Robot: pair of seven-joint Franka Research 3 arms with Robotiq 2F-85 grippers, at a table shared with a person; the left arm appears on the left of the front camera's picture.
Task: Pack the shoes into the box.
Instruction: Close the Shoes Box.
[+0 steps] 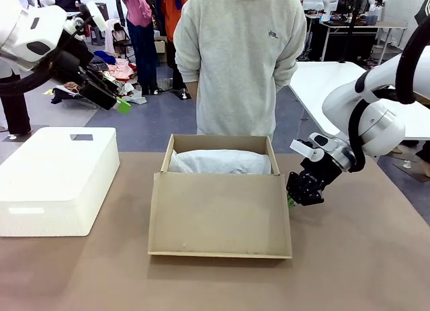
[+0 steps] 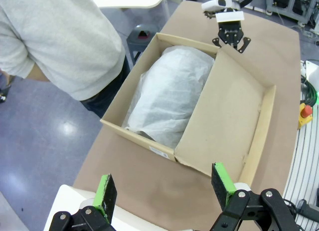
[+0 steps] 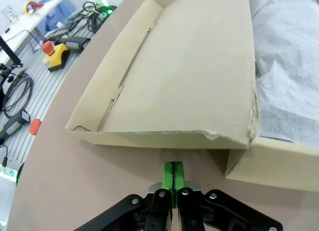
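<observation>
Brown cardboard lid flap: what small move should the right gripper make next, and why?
Probably slide the shut right gripper under the brown cardboard lid flap and begin lifting. The flap lies open on the table, white tissue paper fills the box, and the gripper sits low beside the flap's side edge.

White tissue paper (image 1: 220,162) fills the box (image 1: 218,144), hiding whatever lies beneath. The front view's top edge cuts the person (image 1: 238,62) at the neck; its left edge crops the white block (image 1: 57,180).
</observation>
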